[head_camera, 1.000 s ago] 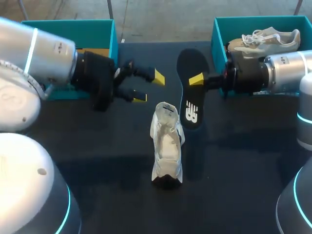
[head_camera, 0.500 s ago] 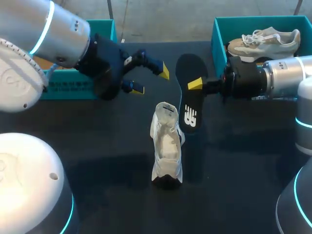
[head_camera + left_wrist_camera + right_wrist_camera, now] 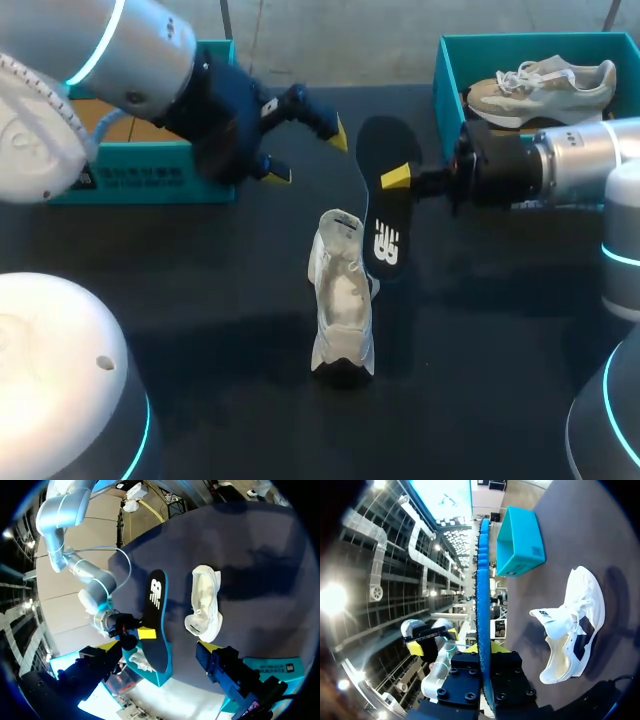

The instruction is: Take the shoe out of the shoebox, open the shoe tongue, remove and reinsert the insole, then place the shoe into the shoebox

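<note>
A white shoe (image 3: 341,300) stands on the dark table mid-view, its tongue pulled open. My right gripper (image 3: 398,177) is shut on a black insole (image 3: 384,215) with a blue edge, holding it flat just right of the shoe. Seen from the right wrist, the insole (image 3: 482,600) runs edge-on out from between that gripper's (image 3: 484,666) fingers, with the shoe (image 3: 572,625) beside it. My left gripper (image 3: 309,153) hangs open and empty, back left of the shoe. From the left wrist, the shoe (image 3: 205,602) and insole (image 3: 156,615) lie ahead of the open left gripper (image 3: 157,652).
A teal shoebox (image 3: 447,85) at the back right holds a second, greyish shoe (image 3: 545,85). Another teal box (image 3: 150,185) sits at the back left, behind my left arm. The round white bases of both arms fill the near corners.
My left arm has swung up and toward the back, its open gripper turning toward the insole. The right gripper has carried the insole slightly left, closer to the shoe.
</note>
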Robot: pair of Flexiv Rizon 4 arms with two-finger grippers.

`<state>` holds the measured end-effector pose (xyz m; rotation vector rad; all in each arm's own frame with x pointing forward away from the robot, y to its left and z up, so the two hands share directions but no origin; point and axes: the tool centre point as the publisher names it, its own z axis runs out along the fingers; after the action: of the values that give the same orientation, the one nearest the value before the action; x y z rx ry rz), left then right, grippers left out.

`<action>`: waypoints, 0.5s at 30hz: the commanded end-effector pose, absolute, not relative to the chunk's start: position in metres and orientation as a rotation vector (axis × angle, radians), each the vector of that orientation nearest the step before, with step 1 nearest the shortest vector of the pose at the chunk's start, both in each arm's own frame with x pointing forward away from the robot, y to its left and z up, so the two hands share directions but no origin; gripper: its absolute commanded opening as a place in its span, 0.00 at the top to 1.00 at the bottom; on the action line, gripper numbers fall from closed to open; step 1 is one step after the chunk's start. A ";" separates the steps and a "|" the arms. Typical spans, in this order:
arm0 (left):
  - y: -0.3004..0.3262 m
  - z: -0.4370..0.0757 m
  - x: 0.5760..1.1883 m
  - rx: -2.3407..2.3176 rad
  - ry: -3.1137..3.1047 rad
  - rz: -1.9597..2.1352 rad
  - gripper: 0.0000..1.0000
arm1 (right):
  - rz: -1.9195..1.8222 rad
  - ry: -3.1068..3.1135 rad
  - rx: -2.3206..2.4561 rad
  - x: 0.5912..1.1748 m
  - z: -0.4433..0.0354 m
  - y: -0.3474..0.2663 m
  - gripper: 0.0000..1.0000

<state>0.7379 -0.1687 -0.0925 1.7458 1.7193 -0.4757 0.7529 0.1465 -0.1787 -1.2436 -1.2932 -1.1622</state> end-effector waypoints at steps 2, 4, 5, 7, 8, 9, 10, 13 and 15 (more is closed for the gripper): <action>-0.176 -0.080 0.746 1.771 1.857 -0.362 0.00 | -1.165 -1.290 -1.255 0.750 -0.179 0.146 1.00; -0.176 -0.082 0.751 1.754 1.903 -0.351 0.00 | -1.164 -1.292 -1.258 0.751 -0.179 0.146 1.00; -0.175 -0.083 0.752 1.754 1.914 -0.348 0.00 | -1.162 -1.293 -1.259 0.751 -0.178 0.146 1.00; -0.175 -0.083 0.753 1.722 1.948 -0.379 0.00 | -1.158 -1.299 -1.259 0.753 -0.178 0.147 1.00; -0.174 -0.083 0.755 1.715 1.967 -0.382 0.00 | -1.157 -1.301 -1.258 0.754 -0.178 0.148 1.00; -0.174 -0.084 0.757 1.696 1.988 -0.399 0.00 | -1.157 -1.302 -1.257 0.754 -0.178 0.148 1.00; -0.173 -0.084 0.759 1.683 2.007 -0.407 0.00 | -1.156 -1.302 -1.256 0.755 -0.179 0.149 1.00; -0.171 -0.086 0.766 1.650 2.058 -0.420 0.00 | -1.148 -1.297 -1.253 0.757 -0.182 0.151 1.00; -0.171 -0.087 0.770 1.630 2.096 -0.414 0.00 | -1.145 -1.295 -1.251 0.757 -0.183 0.152 1.00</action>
<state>0.7604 -0.1653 -0.0864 1.6150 2.0614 -0.4381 0.7530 0.1478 -0.1794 -1.2572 -1.2954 -1.1498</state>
